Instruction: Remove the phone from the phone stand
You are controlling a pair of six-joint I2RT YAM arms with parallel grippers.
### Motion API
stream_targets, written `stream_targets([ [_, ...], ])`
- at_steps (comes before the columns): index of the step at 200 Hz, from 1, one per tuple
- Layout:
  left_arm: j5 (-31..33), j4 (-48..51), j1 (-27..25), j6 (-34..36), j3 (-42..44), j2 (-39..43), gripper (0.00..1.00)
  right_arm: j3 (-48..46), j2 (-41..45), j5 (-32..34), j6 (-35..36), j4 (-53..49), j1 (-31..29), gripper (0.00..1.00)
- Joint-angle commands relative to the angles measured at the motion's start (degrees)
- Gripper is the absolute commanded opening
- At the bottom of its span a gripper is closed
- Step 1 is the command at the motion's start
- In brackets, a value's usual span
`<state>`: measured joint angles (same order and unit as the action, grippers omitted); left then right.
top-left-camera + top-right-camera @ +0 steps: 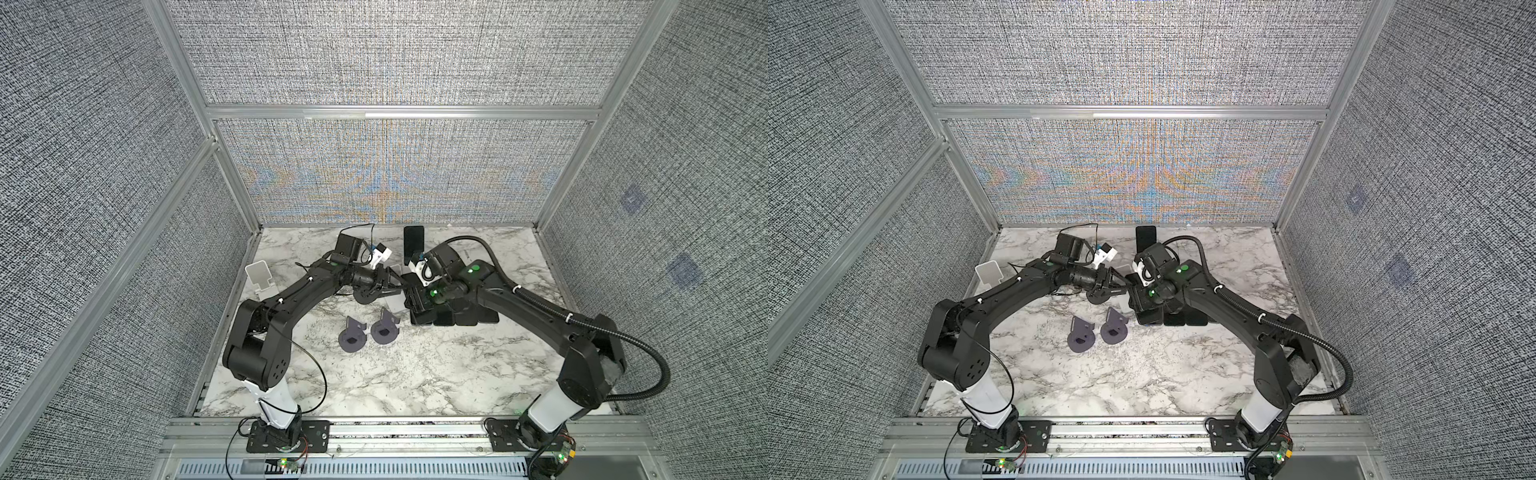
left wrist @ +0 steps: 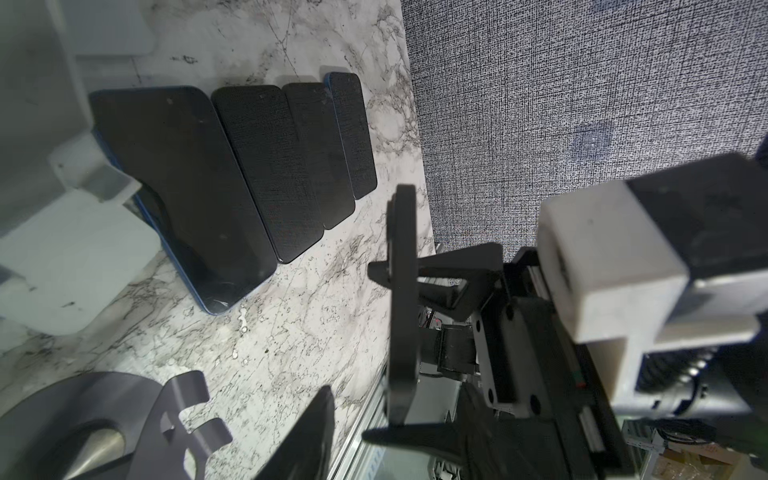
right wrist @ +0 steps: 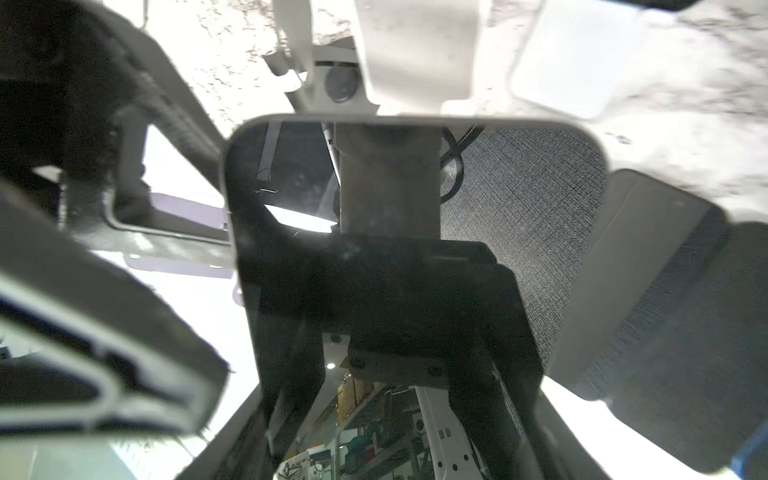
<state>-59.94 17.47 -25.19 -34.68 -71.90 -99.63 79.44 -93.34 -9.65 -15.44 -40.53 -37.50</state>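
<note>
The phone (image 3: 519,187) is glossy glass, the stand (image 3: 415,54) matt white plastic, the tabletop (image 1: 415,374) smooth marble-look.

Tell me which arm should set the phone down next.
Right. The right gripper clamps the phone by its edges, clear of the white stand; the left gripper is open and empty.

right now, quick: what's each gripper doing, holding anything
left gripper: open, fingers apart beside the phone, holding nothing
right gripper: closed on the phone
</note>
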Motion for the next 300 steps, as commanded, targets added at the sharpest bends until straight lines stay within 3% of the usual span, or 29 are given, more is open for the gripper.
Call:
stream_targets([
  [1,0.4,0.6,0.0,1.3,-0.6,-0.1,0.49,-0.6,1.3,0.9,3.2,-1.8,1.9,0.00],
  [56,0.7,1.2,0.0,1.8,-0.8,-0.1,0.49,-3.2,4.0,0.6,14.2,-5.7,13.3,0.00],
  [115,0.4,0.7,0.0,1.2,-0.7,0.0,0.49,-3.9,1.4,11.8,23.8,-10.1,25.9,0.00],
  [158,0.4,0.4,0.0,1.1,-0.6,1.0,0.47,-4.4,-3.2,10.6,29.3,-8.2,36.3,0.00],
  [191,1.1,0.8,0.0,1.6,-0.7,2.0,0.46,-6.1,-7.5,15.4,33.4,-5.6,39.4,0.00],
  [231,1.8,2.5,0.1,3.0,-1.3,2.1,0.46,-5.2,-11.4,13.0,34.3,-3.7,43.8,0.00],
  [300,2.1,3.0,0.1,3.7,-1.5,2.5,0.45,-3.2,-17.2,8.8,32.1,-1.4,45.0,0.00],
])
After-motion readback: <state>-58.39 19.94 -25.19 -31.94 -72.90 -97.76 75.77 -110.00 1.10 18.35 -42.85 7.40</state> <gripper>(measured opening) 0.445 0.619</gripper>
